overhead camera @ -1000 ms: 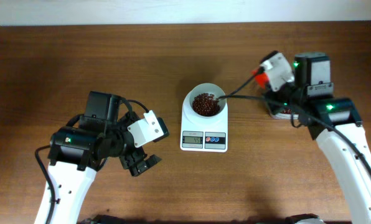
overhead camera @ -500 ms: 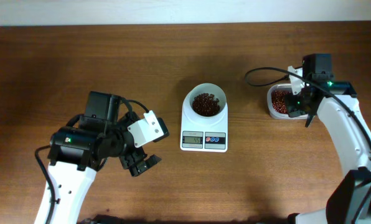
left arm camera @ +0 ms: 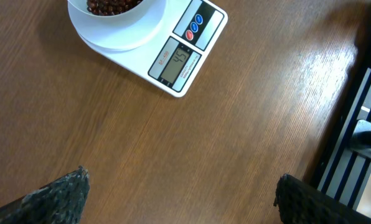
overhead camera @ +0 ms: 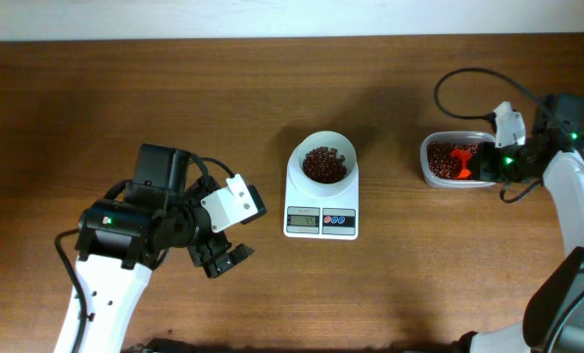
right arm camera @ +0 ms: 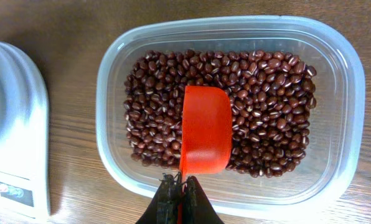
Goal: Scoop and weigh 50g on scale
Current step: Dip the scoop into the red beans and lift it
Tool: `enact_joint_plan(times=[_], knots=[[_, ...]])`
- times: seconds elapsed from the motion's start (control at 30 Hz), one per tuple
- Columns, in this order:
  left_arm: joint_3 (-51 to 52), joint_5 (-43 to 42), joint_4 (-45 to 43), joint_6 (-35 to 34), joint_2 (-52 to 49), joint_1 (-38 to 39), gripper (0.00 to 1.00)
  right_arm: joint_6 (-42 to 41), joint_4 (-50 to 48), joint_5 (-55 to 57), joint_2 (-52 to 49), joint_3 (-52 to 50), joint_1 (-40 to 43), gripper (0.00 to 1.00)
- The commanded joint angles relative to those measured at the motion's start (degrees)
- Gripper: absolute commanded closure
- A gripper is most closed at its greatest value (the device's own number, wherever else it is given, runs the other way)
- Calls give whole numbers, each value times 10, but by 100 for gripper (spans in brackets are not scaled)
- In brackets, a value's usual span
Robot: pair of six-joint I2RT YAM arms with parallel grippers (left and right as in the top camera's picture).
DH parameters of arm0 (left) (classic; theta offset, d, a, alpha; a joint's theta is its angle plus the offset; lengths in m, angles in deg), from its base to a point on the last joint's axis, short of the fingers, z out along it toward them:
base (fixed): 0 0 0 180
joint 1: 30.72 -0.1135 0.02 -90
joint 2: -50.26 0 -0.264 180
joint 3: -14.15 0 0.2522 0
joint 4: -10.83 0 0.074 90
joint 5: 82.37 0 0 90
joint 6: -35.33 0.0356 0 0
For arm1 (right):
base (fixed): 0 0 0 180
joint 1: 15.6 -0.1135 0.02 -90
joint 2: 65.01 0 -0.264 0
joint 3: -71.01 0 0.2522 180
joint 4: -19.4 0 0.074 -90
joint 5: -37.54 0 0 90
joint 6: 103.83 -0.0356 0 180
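The white scale (overhead camera: 320,214) stands mid-table, and the white bowl (overhead camera: 322,160) on it holds red-brown beans. Its display (left arm camera: 175,61) reads about 45 in the left wrist view. Right of it is the clear tub of beans (overhead camera: 447,179). My right gripper (right arm camera: 180,183) is shut on the handle of a red scoop (right arm camera: 205,127). The scoop's head lies over the beans (right arm camera: 266,93) inside the tub, and no beans show on it. Far to the left, my left gripper (overhead camera: 223,257) hangs open above bare wood. Its fingertips (left arm camera: 73,186) are wide apart with nothing between them.
The scale's edge (right arm camera: 14,124) lies just left of the tub (right arm camera: 353,74) in the right wrist view. A black cable (overhead camera: 459,83) loops above the right arm. The table's front edge and a dark frame (left arm camera: 360,124) show at the right of the left wrist view.
My right arm has swung the scoop away from the bowl on the scale, rightward to the tub of beans. The left arm has not moved.
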Motion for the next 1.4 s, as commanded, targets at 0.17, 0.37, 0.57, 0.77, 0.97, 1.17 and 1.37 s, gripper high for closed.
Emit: enact_joint_plan(times=[0.17,0.37,0.57,0.77,0.97,1.17,1.37], knots=[[4,-10,1,5,5,-3,1,-14,0,-48,-20,-16,6,96],[4,-10,1,5,5,-3,1,-15,-7,-82,-48,-21,8,96],[4,-10,1,5,5,-3,1,-23,-7,-184,-48,-21,70,96],[4,-10,1,5,5,-3,1,-23,-4,-250,-48,-21,128,96],[4,-10,1,5,5,-3,1,-23,6,-301,-48,-21,162,96],[4,-10,1,5,5,-3,1,-23,32,-334,-48,-21,193,96],[4,-10,1,5,5,-3,1,-20,65,-372,-48,-21,209,96]])
